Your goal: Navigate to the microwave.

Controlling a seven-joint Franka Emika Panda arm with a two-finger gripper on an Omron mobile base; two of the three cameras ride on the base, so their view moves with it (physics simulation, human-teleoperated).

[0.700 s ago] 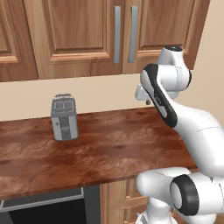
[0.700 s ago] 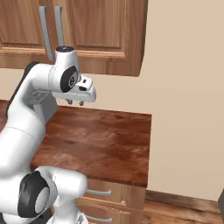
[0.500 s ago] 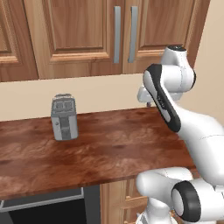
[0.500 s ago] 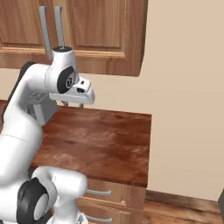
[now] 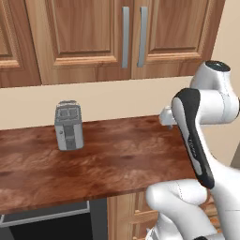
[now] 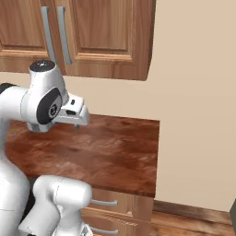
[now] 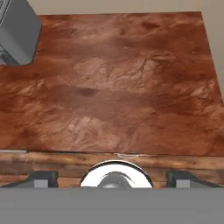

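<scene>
- Left base view: the counter [image 5: 117, 164] of dark red-brown wood runs left to right under a row of wall cabinets [image 5: 93, 37] with paired vertical handles. A small grey toaster [image 5: 68, 125] stands upright toward the far left of the counter, near the wall. The arm [image 5: 199, 140] folds up at the right. A dark opening [image 5: 47, 227] sits below the counter at the near left; what appliance it belongs to cannot be told.
- Right base view: this side shows what the left view cuts off, namely the counter's right end [image 6: 154, 156], a bare beige wall [image 6: 198, 92] beyond it, and a wooden baseboard with floor [image 6: 193, 216] at the near right. The gripper [image 6: 78, 123] hangs over the counter's near-left part, fingers pointing down; whether they are parted or closed cannot be told here.
- Hand view: looking down on the counter, with the toaster's corner at the upper left and a drawer front [image 7: 65, 159] along the near edge. The two finger tips [image 7: 41, 178] stand well apart with nothing between them, so the hand is released and empty.
- Location of the task's thing: the microwave appears nowhere on this stretch of counter; it must lie elsewhere in the kitchen, and the base still has driving to do.
- Handling judgement: a microwave is a heavy, rigid box with a glass door. The task calls for approach only, so no hold is needed; were one required, the door edge or handle would be the place.
</scene>
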